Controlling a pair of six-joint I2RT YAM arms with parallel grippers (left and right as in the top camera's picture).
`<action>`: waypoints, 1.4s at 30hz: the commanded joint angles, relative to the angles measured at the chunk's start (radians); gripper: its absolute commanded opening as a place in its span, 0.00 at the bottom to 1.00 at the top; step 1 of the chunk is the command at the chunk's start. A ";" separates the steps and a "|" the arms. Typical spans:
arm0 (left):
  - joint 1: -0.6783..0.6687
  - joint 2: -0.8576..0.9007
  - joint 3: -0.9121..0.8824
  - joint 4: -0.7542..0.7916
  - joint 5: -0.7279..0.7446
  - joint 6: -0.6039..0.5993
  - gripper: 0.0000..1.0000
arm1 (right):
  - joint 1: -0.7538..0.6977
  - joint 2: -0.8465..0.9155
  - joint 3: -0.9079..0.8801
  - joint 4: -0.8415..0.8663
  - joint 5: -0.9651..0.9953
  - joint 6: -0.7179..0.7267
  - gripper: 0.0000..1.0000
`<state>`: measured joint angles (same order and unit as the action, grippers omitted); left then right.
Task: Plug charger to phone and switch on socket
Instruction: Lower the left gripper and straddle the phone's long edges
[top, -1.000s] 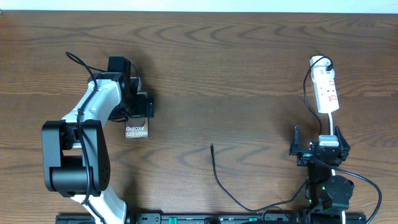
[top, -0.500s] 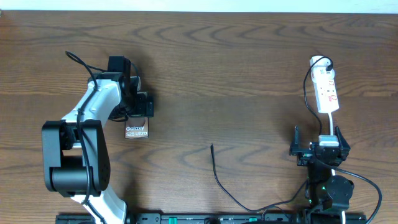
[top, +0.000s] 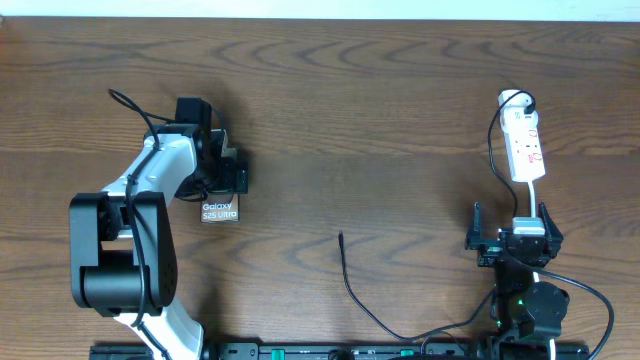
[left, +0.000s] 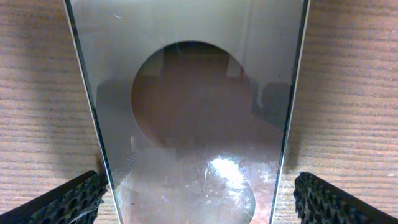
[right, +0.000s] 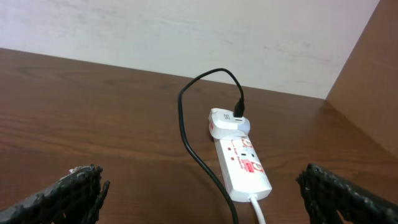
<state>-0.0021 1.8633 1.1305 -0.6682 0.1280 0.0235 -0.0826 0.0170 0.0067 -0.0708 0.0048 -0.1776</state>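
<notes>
The phone (top: 220, 211) lies flat at the left of the table, its white "Galaxy S25 Ultra" end showing below my left gripper (top: 222, 178). In the left wrist view the glossy phone screen (left: 199, 93) fills the middle, and my left gripper (left: 202, 199) is open with one finger on each side of it. The charger cable (top: 352, 290) lies at the front centre with its plug tip (top: 341, 236) free on the wood. The white socket (top: 525, 148) lies at the far right and also shows in the right wrist view (right: 239, 165). My right gripper (top: 510, 232) is open and empty, short of the socket.
A white adapter (right: 225, 121) is plugged into the socket's far end, with the black cable (right: 186, 137) looping from it towards me. The socket's white lead (right: 258, 208) runs under my right gripper. A pale wall (right: 186, 31) stands behind the table.
My left arm has shifted very slightly over the phone. The phone, the cable, the socket and the right arm have not moved.
</notes>
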 joint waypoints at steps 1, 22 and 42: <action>-0.002 0.013 -0.010 0.008 -0.013 0.003 0.99 | 0.005 -0.005 -0.001 -0.004 0.012 -0.011 0.99; -0.002 0.013 -0.023 0.023 -0.059 0.003 0.98 | 0.005 -0.005 -0.001 -0.004 0.012 -0.011 0.99; -0.002 0.013 -0.047 0.046 -0.058 0.003 0.99 | 0.005 -0.005 -0.001 -0.004 0.012 -0.011 0.99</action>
<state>-0.0040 1.8633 1.1053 -0.6239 0.0757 0.0235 -0.0826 0.0170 0.0067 -0.0708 0.0048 -0.1776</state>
